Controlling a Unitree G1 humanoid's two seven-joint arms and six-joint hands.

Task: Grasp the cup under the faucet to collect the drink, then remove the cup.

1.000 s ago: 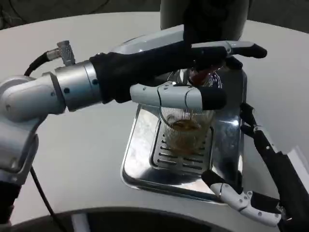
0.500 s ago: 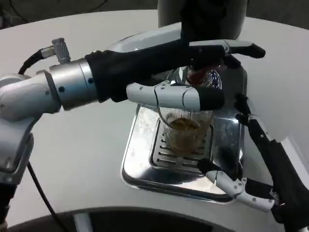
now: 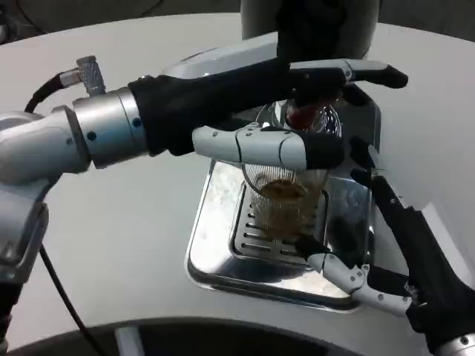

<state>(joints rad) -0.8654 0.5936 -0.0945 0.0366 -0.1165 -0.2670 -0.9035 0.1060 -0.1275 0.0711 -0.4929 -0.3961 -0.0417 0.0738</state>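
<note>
The left hand's (image 3: 289,111) fingers (image 3: 297,148) lie stretched across the faucet (image 3: 303,115), one held above the cup (image 3: 286,200), not touching its rim. The right hand's (image 3: 393,259) fingers (image 3: 338,271) are spread apart just beside the cup, holding nothing. The cup, partly filled with brown drink, stands upright on the steel drip tray (image 3: 215,245) under the faucet, on the white tabletop (image 3: 126,215).

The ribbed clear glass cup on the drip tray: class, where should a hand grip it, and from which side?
Grip the ribbed clear glass cup around its lower wall from the right; the left hand is above its rim, and the right hand waits open beside it.
</note>
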